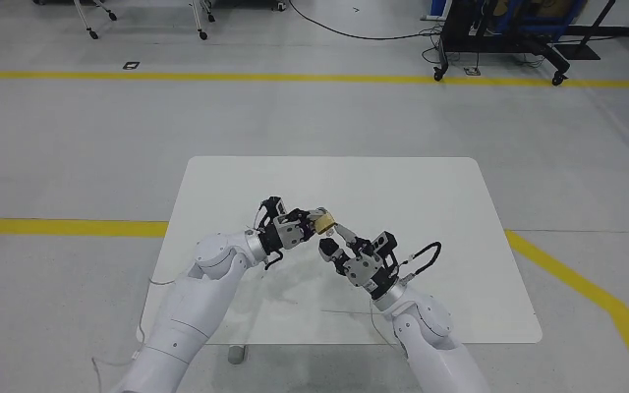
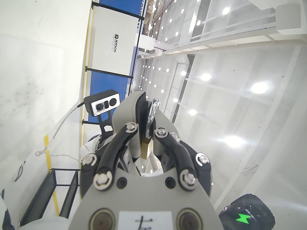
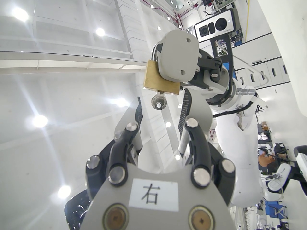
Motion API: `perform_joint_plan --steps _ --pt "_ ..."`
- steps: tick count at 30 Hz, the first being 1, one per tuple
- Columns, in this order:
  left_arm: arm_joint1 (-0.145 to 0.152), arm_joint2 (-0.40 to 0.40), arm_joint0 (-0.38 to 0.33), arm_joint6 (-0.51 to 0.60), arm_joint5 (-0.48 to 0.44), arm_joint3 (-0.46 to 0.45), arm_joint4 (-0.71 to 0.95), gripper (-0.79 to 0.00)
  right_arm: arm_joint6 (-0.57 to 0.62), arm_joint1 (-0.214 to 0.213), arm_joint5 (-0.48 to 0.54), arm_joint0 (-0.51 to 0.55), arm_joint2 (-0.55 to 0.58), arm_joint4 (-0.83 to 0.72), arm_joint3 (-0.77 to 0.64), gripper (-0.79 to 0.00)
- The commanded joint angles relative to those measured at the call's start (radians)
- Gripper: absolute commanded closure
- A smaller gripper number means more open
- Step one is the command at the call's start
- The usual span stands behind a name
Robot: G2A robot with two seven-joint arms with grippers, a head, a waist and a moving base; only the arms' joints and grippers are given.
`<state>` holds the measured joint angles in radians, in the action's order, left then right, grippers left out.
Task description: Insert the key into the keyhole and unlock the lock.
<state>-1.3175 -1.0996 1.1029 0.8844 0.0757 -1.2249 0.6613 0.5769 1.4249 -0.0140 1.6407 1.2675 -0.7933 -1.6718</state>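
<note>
**Key seated, lock clamped, turning grip not yet taken**

Finding 1. Your left gripper [image 2: 150, 111] is clamped on the padlock [image 3: 156, 80]. Its fingers press together on the shackle [image 2: 153, 107] and the upper part of the brass body. The lock hangs in the air over the middle of the table [image 1: 432, 196], a little toward its left edge. I judge this hold deliberate. It leaves the keyhole face bare and turned toward the other arm, and it braces the body against a twist.

Finding 2. The key [image 3: 158, 102] sits in the keyhole [image 3: 160, 93]. Its blade is buried and only the round head stands out. Nothing grips the key, so the fit alone carries it.

Finding 3. Your right gripper [image 3: 162, 108] stands with its jaws apart. One of the pads [image 3: 184, 108] sits on each side of the key head, with a gap on both sides. The gripper is lined up with the key, which I read as a stance for closing and turning.

Finding 4. On the side shown in the right wrist view, the shackle appears seated in the body. Treat the lock as locked, with insertion done and the turn outstanding.

Risk. The key head shows its flat face to the right wrist camera, so the pads would meet its edges. Close squarely, or the head may slip.
</note>
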Motion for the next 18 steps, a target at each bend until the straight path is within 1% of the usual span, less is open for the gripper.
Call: perform_joint_plan --steps 1,3,5,6,9,11,13,18 --pt "0.000 0.003 -0.001 0.004 -0.002 -0.003 -0.006 0.000 0.002 -0.002 -0.001 0.001 -0.001 0.001 -0.002 -0.292" --pt "0.001 0.005 -0.002 0.005 -0.003 -0.003 -0.010 0.000 0.003 -0.003 -0.003 0.001 -0.002 0.001 -0.002 -0.256" --pt "0.001 0.006 -0.002 0.007 -0.003 -0.002 -0.008 0.000 0.001 -0.005 -0.005 0.001 -0.004 0.000 -0.002 -0.175" --pt "0.001 0.005 -0.002 0.008 -0.004 -0.001 -0.005 0.000 0.000 -0.005 -0.006 0.000 -0.005 0.002 -0.002 -0.154" --pt "0.001 0.005 -0.003 0.012 -0.004 0.001 0.000 0.000 -0.004 -0.007 -0.009 -0.002 -0.008 0.001 0.000 -0.126" --pt "0.001 0.005 -0.003 0.018 -0.005 0.002 0.006 0.000 -0.008 -0.008 -0.011 -0.003 -0.009 -0.003 0.002 -0.151" --pt "0.001 0.005 -0.004 0.019 -0.005 0.003 0.006 0.000 -0.011 -0.009 -0.014 -0.004 -0.009 -0.007 0.002 -0.222" --pt "0.002 0.005 -0.006 0.020 -0.004 0.006 0.008 0.000 -0.005 -0.014 -0.019 -0.003 -0.003 -0.010 -0.006 -0.299"
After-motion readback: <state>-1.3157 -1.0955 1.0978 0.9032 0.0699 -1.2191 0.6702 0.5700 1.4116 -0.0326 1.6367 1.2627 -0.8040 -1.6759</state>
